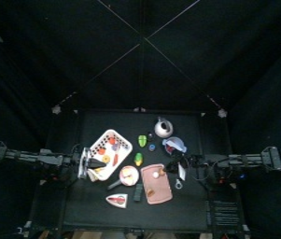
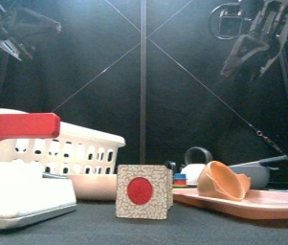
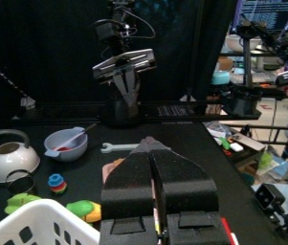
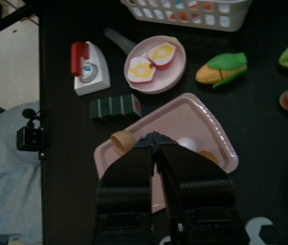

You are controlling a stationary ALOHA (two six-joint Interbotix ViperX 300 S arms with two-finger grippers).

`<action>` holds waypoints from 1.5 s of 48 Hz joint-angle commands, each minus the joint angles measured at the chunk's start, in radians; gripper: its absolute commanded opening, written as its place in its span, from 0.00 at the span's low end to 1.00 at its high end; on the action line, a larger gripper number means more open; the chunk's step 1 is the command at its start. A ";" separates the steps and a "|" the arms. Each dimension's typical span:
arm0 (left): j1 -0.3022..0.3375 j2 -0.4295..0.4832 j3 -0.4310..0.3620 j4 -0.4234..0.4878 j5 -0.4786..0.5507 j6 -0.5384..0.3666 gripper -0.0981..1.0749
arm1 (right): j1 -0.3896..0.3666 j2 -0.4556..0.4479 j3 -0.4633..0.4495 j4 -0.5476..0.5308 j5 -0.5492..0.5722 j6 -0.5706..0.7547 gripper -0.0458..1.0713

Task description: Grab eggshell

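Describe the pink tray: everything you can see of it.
The pink tray is a shallow, smooth, plastic-looking dish with four sides, rounded corners and a low raised rim. It lies flat on the black table, near the front edge, right of the middle. A tan, cup-shaped eggshell lies tipped on its side on it, along with a small white piece. A long green block with a red circle on one face lies by its left end; whether they touch cannot be told.

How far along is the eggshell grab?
Done: nothing. In hand: nothing; left gripper and right gripper are shut and empty, held high. Left: everything; the tan, cup-shaped eggshell lies untouched on the pink plastic tray.
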 commanded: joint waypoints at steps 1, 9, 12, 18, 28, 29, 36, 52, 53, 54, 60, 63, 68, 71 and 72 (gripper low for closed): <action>-0.002 0.003 -0.011 -0.014 -0.011 0.000 0.10 | -0.043 -0.003 -0.041 0.006 0.051 0.002 0.11; 0.005 0.003 -0.009 -0.026 -0.011 0.000 0.10 | -0.091 -0.002 -0.066 0.006 0.115 0.012 0.11; 0.005 0.003 -0.008 -0.026 -0.011 0.000 0.10 | -0.109 0.000 -0.072 -0.009 0.141 0.072 0.11; 0.005 0.003 -0.006 -0.025 -0.011 -0.002 0.10 | -0.129 -0.002 -0.072 -0.100 0.199 0.264 0.11; 0.006 0.003 -0.005 -0.025 -0.011 -0.002 0.10 | -0.049 -0.025 -0.041 -0.364 0.235 0.575 0.11; 0.006 0.003 -0.005 -0.026 -0.011 0.000 0.10 | -0.032 -0.029 -0.037 -0.383 0.232 0.595 0.11; 0.006 0.003 -0.003 -0.026 -0.011 0.000 0.10 | 0.074 -0.051 -0.008 -0.495 0.170 0.696 0.11; 0.006 0.003 -0.003 -0.026 -0.011 0.000 0.10 | 0.140 -0.037 0.038 -0.653 0.054 0.811 0.11; 0.008 0.003 -0.003 -0.026 -0.011 0.000 0.10 | 0.143 -0.037 0.037 -0.660 0.052 0.813 0.11; 0.008 0.003 -0.005 -0.025 -0.011 0.000 0.10 | 0.144 -0.035 0.037 -0.664 0.051 0.813 0.11; 0.006 0.003 -0.003 -0.031 -0.023 -0.002 0.10 | 0.156 -0.035 0.055 -0.680 0.032 0.813 0.11; 0.006 0.003 0.000 -0.032 -0.023 -0.002 0.10 | 0.156 -0.032 0.069 -0.681 0.014 0.813 0.11; 0.008 0.003 0.005 -0.031 -0.023 0.005 0.10 | 0.161 -0.020 0.097 -0.684 -0.051 0.813 0.11; 0.008 0.003 0.005 -0.032 -0.025 0.005 0.10 | 0.173 -0.011 0.115 -0.684 -0.097 0.813 0.11; 0.008 0.003 0.005 -0.032 -0.025 0.005 0.10 | 0.178 -0.008 0.121 -0.684 -0.114 0.813 0.11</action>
